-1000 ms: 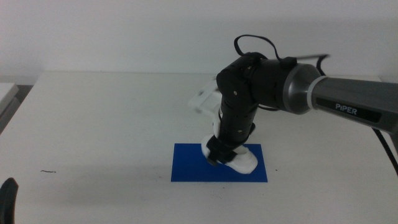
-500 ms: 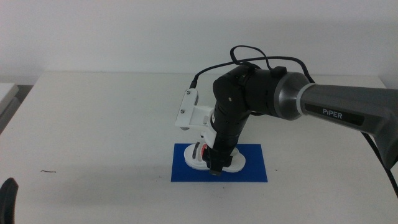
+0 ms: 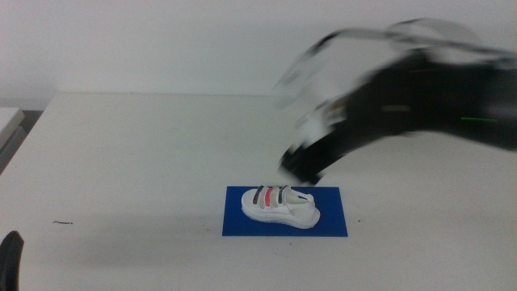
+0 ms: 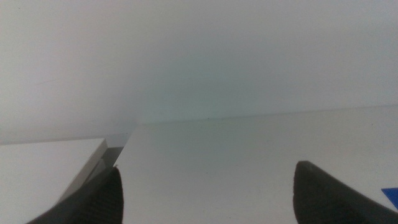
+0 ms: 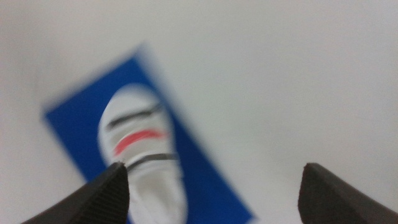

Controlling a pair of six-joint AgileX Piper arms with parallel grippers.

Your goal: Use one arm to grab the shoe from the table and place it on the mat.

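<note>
The small white shoe (image 3: 279, 205) with two dark straps and one red strap lies flat on the blue mat (image 3: 327, 224) at the table's front middle. It also shows, blurred, in the right wrist view (image 5: 143, 154) on the mat (image 5: 81, 127). My right gripper (image 3: 304, 164) is open and empty, blurred by motion, raised above and to the right of the shoe, clear of it. My left gripper (image 4: 205, 193) is open and empty, waiting at the front left edge of the table (image 3: 137, 162).
The right arm (image 3: 420, 105) stretches in from the right above the table. A tiny dark speck (image 3: 61, 222) lies at the front left. A pale surface (image 3: 8, 121) sits beyond the table's left edge.
The right gripper let go of the shoe on the mat, opened, and is moving fast up and to the right. The shoe now lies flat on the mat.
</note>
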